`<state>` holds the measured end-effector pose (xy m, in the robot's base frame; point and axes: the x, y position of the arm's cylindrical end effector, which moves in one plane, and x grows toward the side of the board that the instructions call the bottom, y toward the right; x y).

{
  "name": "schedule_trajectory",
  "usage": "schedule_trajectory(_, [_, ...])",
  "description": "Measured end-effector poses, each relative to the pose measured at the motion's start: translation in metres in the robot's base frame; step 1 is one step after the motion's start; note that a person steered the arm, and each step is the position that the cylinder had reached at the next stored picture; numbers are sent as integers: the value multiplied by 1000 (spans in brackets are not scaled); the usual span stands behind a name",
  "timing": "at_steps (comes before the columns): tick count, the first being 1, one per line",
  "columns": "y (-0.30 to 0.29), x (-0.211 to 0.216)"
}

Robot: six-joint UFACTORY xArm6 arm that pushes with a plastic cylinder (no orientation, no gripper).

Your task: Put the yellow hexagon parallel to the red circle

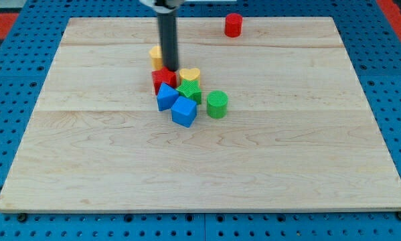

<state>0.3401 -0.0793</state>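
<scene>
Yellow hexagon (156, 56) half hidden behind rod, touching my tip (169, 69), atop cluster beside red block (163, 79). No gripper, nothing pinched. Red circle (233, 25) well apart, upper right. Approach step; next, likely pushing hexagon rightward, level with circle.

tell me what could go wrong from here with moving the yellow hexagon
1. The rod hides the right part of the yellow hexagon, so my tip could easily catch it off-centre and send it skewing sideways.
2. My tip sits right against the red block and the yellow heart; a sweep may drag the cluster along.
3. The red circle stands near the board's top edge; a hard push might overshoot.
</scene>
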Motion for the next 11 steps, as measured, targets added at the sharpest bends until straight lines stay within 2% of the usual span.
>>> schedule_trajectory(1, [-3, -26])
schedule_trajectory(2, [-34, -36])
schedule_trajectory(6, [-118, -56])
schedule_trajectory(7, [-49, -67])
schedule_trajectory(8, [-10, -85])
schedule_trajectory(9, [-38, -93])
schedule_trajectory(10, [-100, -101])
schedule_trajectory(11, [-69, -128])
